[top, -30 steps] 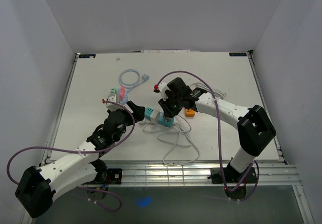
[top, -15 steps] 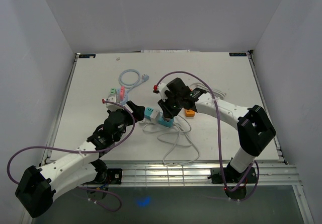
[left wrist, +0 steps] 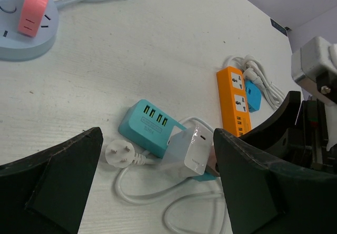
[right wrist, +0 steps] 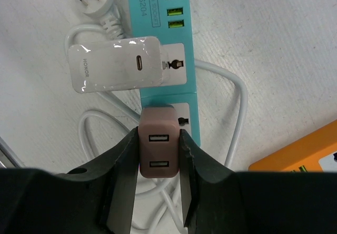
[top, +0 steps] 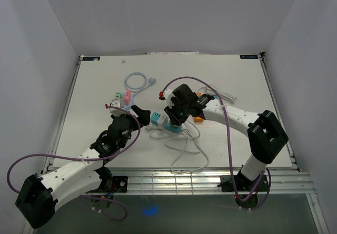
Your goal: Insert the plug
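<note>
Table (top: 237,76): both arms are over its middle.

Teal power strip (right wrist: 160,21): lies flat directly ahead of my right pincer (right wrist: 159,139), with its near socket under the tips. My left pincer (left wrist: 158,155) is spread wide and empty, with the strip just ahead of it.

White charger (right wrist: 116,64): already seated in the strip's next socket, just beyond my right tips.

Pink USB plug (right wrist: 159,152): pinched between my right fingers, its body against the strip at the near socket.

Status: plug aligned and apparently going in. I cannot tell whether the prongs are fully home. To do: press flush, then release.
</note>
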Robot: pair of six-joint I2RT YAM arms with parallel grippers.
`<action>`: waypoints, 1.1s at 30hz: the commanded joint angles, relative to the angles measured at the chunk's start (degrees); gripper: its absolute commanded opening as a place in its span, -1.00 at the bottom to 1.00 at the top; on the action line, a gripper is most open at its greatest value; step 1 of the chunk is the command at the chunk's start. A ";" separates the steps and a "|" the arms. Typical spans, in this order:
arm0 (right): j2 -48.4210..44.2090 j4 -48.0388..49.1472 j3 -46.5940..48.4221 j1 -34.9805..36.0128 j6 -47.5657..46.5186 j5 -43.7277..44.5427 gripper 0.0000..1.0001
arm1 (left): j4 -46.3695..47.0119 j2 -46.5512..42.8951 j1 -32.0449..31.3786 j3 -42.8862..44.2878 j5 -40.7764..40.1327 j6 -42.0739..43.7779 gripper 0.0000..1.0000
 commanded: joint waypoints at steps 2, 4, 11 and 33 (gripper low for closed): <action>-0.89 3.38 -4.92 1.58 -0.32 4.23 -0.84 | 0.09 -1.39 0.32 -0.46 -0.90 0.46 0.93; -2.38 6.02 -7.56 2.45 -0.05 4.76 -0.84 | 0.09 -1.65 0.24 -0.38 -1.07 0.81 0.93; -5.20 15.61 -16.63 4.30 -0.23 9.93 -0.84 | -0.18 -1.22 0.24 -0.11 -1.25 1.69 0.93; 4.91 7.18 -9.42 7.91 -2.86 23.22 -0.84 | 2.99 13.64 5.41 0.68 11.57 -4.45 0.86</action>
